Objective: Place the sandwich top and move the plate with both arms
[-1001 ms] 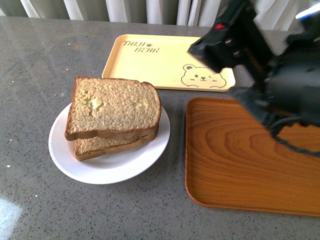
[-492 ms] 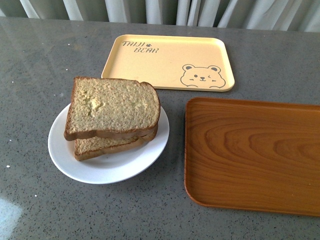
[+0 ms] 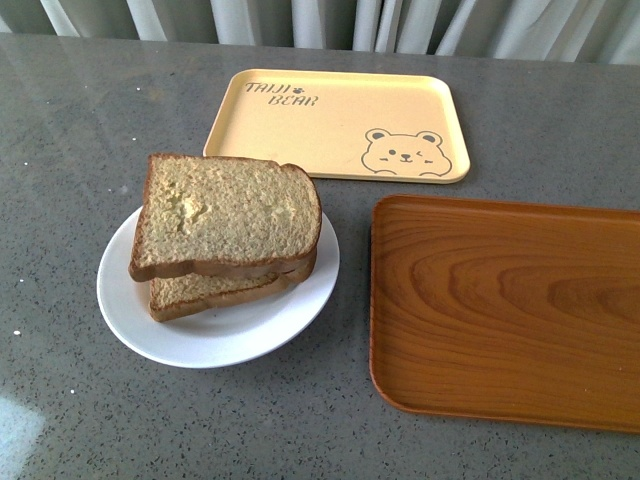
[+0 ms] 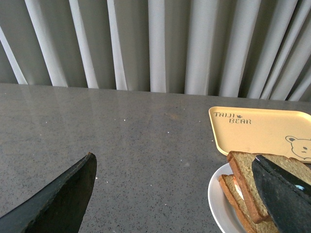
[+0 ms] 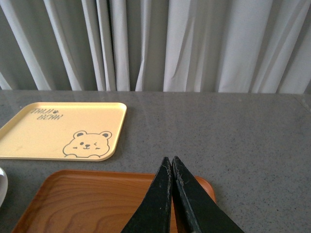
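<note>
Left end effector [image 4: 173,160]: jaws spread wide, holding nothing, near the plate [image 3: 215,345]. Right end effector [image 5: 171,161]: jaws pressed together, empty, over the wooden tray [image 3: 505,310]. Sandwich top [image 3: 228,215] lies flat on one lower slice [image 3: 200,292]; two slices stacked, slightly askew, on the single plate. Two trays: wooden tray just right of the plate, yellow tray [image 3: 335,120] behind. Grey surface [image 3: 80,120] carries all.

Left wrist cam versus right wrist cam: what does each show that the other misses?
Only left wrist: the sandwich top stacked on the lower slice, the left gripper open wide. Only right wrist: the wooden tray, the right gripper shut and empty. Both: the yellow tray, grey table, curtain, and the plate, just a sliver in the right wrist view.
</note>
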Motion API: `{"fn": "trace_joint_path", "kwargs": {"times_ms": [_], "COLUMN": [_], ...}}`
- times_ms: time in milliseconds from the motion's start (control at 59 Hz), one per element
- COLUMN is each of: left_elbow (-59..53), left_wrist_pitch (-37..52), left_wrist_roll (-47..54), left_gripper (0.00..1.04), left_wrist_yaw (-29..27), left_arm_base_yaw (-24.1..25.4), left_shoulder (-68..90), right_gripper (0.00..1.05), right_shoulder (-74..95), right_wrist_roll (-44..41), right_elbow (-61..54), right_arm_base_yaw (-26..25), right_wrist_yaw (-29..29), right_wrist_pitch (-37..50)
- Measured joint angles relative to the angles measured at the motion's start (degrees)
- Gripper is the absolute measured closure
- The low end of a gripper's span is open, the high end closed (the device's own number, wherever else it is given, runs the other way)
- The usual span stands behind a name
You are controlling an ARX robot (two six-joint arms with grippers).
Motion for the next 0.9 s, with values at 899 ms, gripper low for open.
{"fn": "trace_joint_path", "kwargs": {"times_ms": [899], "left_elbow": [0.0], "left_wrist_pitch": [0.0], "left_wrist_roll": [0.0], "left_gripper": [0.09], "left_wrist_yaw": [0.0], "left_arm_base_yaw": [0.0], "left_shoulder": [0.0], "right_gripper": [1.03], "right_shoulder": [-23.0], "right_wrist_roll": [0.0], "right_elbow": [0.0], "right_arm_base_yaw": [-0.2], "right_wrist_yaw": [-0.4], "right_wrist_pitch": [-21.8]}}
